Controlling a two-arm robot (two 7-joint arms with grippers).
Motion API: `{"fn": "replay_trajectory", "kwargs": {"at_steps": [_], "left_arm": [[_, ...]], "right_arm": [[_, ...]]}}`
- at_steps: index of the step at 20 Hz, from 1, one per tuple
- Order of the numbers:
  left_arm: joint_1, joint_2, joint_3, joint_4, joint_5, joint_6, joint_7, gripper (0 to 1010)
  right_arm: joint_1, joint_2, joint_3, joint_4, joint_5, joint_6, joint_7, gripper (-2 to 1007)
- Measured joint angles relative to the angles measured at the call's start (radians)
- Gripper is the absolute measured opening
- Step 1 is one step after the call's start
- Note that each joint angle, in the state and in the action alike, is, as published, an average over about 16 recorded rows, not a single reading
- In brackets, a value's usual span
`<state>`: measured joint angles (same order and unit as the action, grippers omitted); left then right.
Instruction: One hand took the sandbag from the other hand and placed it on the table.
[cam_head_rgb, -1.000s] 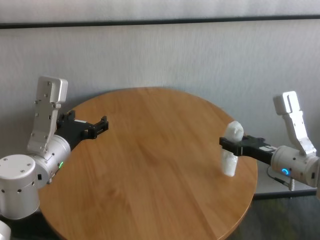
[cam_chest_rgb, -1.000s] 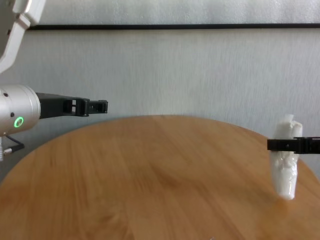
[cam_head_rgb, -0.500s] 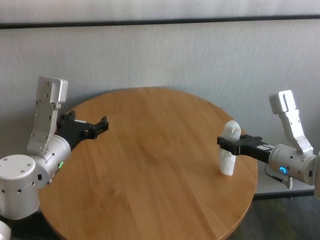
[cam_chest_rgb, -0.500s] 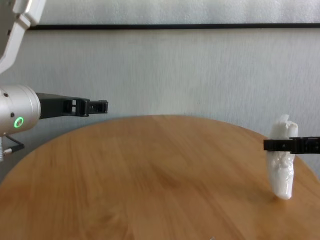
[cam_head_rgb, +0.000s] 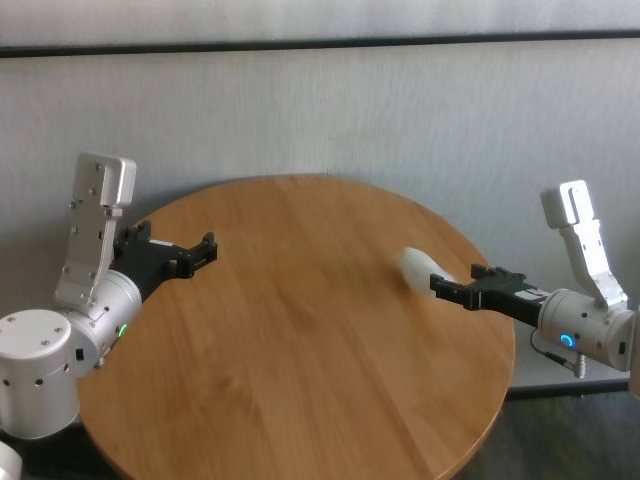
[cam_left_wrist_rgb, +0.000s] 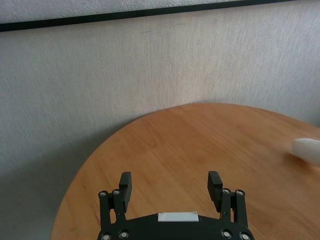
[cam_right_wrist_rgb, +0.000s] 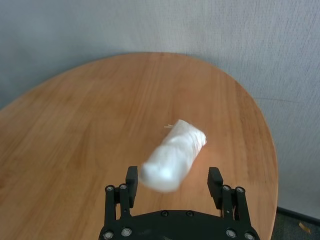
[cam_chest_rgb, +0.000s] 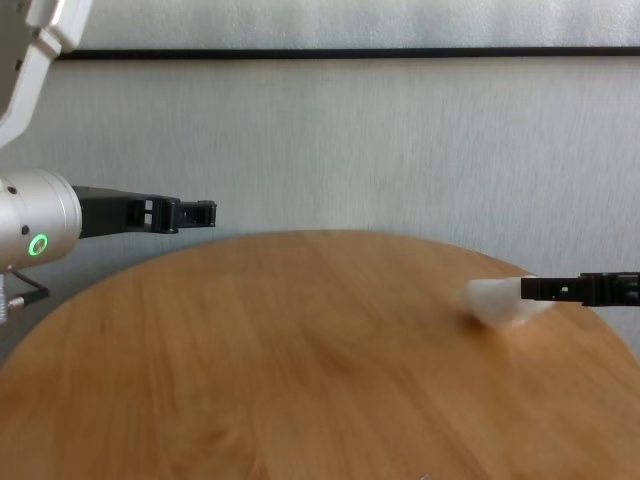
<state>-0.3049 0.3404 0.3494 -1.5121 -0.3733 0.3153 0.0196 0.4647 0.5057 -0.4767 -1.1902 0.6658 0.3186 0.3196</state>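
Both pincers gape; sandbag (cam_right_wrist_rgb: 175, 155) is tipping onto table (cam_head_rgb: 300, 340).

Soft, even daylight, faint shadows; motion-blurred sandbag (cam_head_rgb: 418, 268) against sharp table (cam_head_rgb: 300, 330).

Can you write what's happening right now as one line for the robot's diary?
right pincer: open | sandbag: released, tipping onto table | left pincer: open, idle

The sandbag (cam_chest_rgb: 498, 301) is tipping onto the table (cam_chest_rgb: 300, 380) beside the right hand (cam_chest_rgb: 530, 289).
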Motion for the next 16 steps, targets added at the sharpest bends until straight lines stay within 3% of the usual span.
{"fn": "replay_trajectory", "kwargs": {"at_steps": [8,16], "left_arm": [[0.0,0.0,0.0,0.0,0.0,0.0,0.0,1002],[0.0,0.0,0.0,0.0,0.0,0.0,0.0,1002]], "right_arm": [[-0.003,0.001,0.001,-0.003,0.002,-0.001,-0.001,972],[-0.004,0.001,0.002,-0.005,0.003,-0.002,-0.002,1002]]}}
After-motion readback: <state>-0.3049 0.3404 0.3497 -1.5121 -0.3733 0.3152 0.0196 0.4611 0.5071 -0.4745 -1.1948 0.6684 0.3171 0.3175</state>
